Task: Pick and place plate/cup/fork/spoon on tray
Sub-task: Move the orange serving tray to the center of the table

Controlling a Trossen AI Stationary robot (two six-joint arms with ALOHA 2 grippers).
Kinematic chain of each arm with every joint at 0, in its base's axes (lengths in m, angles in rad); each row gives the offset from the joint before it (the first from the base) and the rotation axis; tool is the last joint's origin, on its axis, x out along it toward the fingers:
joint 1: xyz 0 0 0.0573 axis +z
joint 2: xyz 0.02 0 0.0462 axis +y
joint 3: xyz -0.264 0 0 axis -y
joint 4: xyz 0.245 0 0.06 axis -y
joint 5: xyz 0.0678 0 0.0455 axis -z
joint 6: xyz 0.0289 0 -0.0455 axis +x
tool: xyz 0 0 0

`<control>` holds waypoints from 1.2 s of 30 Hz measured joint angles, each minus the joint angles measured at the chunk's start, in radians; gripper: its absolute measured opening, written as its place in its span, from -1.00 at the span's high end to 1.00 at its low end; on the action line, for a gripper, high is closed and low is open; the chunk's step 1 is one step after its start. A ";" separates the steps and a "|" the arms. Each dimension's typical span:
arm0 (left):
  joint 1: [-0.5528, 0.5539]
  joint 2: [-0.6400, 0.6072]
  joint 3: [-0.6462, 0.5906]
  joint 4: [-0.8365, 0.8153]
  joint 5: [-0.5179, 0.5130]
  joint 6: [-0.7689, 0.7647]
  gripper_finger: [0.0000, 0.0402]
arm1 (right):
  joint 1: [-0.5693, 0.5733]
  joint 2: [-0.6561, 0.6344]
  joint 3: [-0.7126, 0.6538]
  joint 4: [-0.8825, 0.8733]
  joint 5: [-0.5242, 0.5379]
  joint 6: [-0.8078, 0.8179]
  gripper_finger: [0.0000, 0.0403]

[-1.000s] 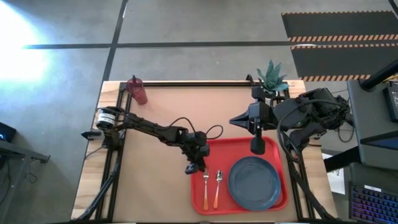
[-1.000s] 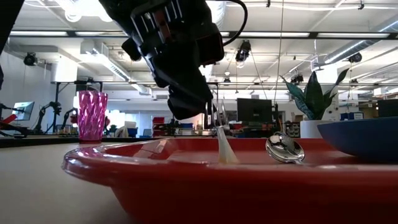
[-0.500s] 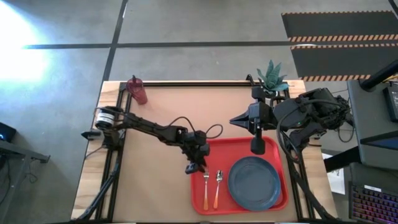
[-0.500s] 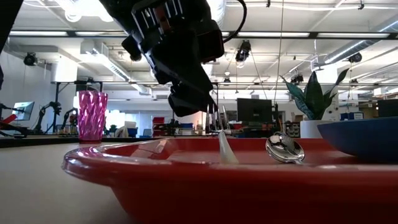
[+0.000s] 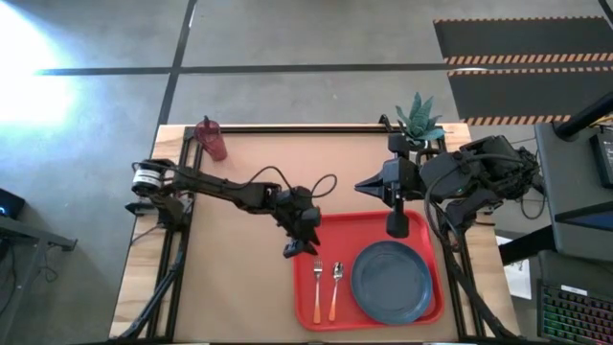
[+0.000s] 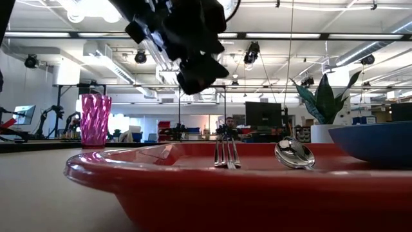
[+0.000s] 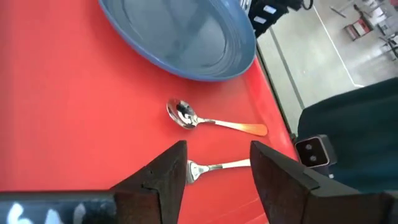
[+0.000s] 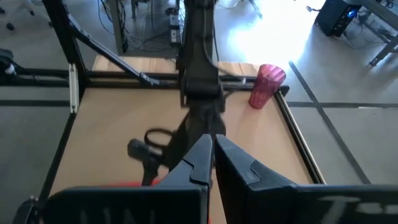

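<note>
Tray (image 5: 308,299) on table (image 5: 230,192), carrying plate (image 5: 391,281), spoon (image 5: 335,289), fork (image 5: 317,292). Cup (image 5: 211,138) left at far left corner: light, rigid, ribbed plastic; best gripped mid-wall. Left gripper (image 5: 293,249) above tray edge, jaws part open, empty. Right gripper (image 5: 397,227) jaws closed, empty. No legible writing.

From overhead we are looking straight down on the whole table. Low down, we are peering level across the tray (image 6: 193,187) rim. The left wrist is looking closely at this tray (image 7: 74,112); the right wrist is facing across the table.
</note>
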 joint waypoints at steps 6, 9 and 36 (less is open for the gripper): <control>0.016 -0.111 0.003 -0.087 0.002 -0.002 0.22 | 0.000 0.030 -0.002 -0.280 0.040 0.199 0.96; 0.022 -0.197 0.003 -0.102 0.002 -0.002 0.22 | -0.001 0.050 -0.044 -0.274 0.020 0.251 0.96; -0.114 -1.031 -0.152 -0.289 -0.414 0.078 0.22 | -0.039 -0.206 -0.743 0.647 -0.157 0.098 0.96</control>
